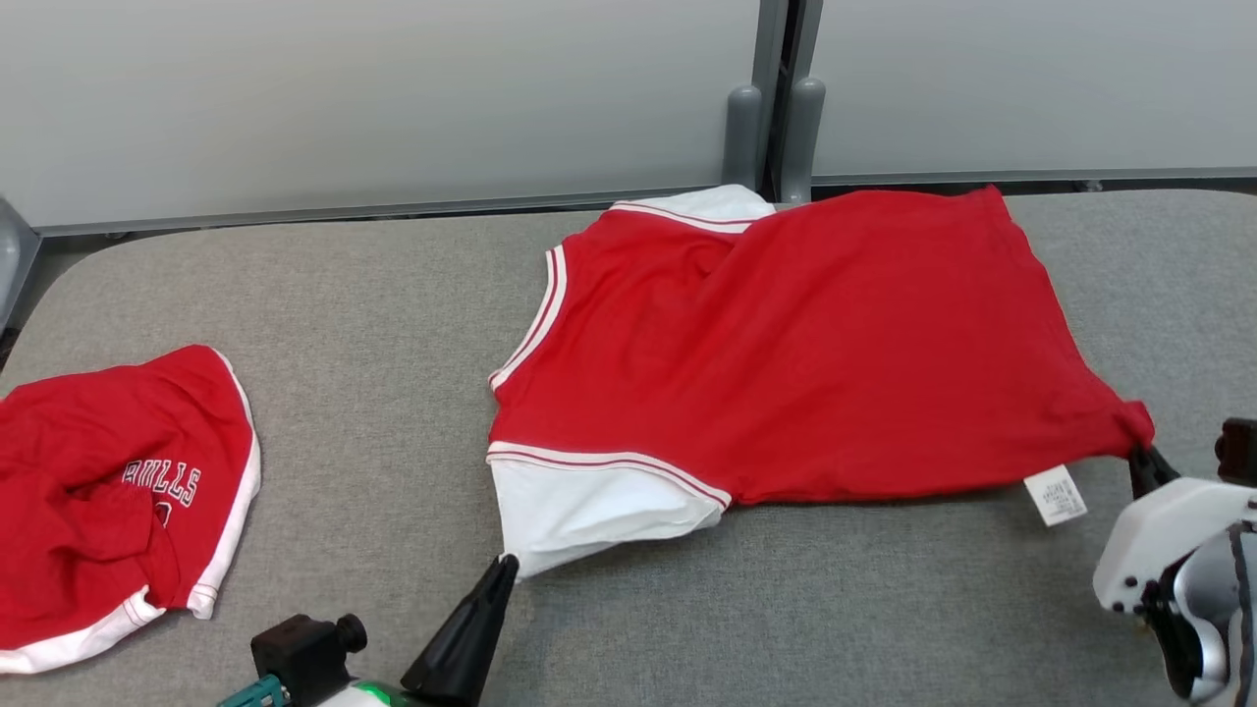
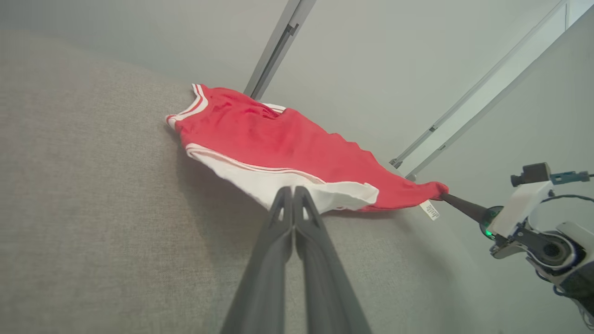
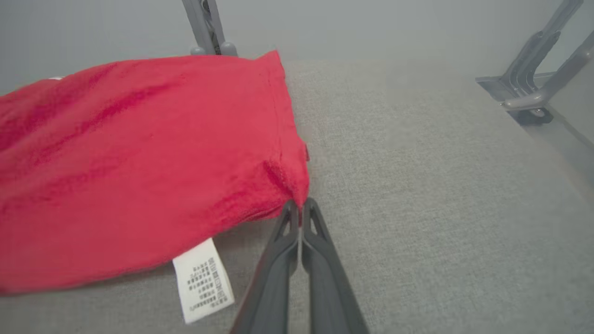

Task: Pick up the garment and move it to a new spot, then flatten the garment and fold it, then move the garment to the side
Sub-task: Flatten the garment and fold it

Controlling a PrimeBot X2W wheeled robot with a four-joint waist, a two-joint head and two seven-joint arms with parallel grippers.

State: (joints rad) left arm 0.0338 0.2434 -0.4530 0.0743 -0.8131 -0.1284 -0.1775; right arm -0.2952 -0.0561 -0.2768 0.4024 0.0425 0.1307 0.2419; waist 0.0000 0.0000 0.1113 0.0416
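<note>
Left gripper, bottom centre, clenched on the white corner of the garment; right gripper, lower right, clenched on its red hem corner. Thin pinches: a hard stretch may slip one free. Farther up, a white sleeve lies at the back edge of the table and could snag the posts.

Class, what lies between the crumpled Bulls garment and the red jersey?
Nothing: the head view shows bare grey surface between the Bulls garment and the jersey.

Grey table bears red jersey, red shorts.
</note>
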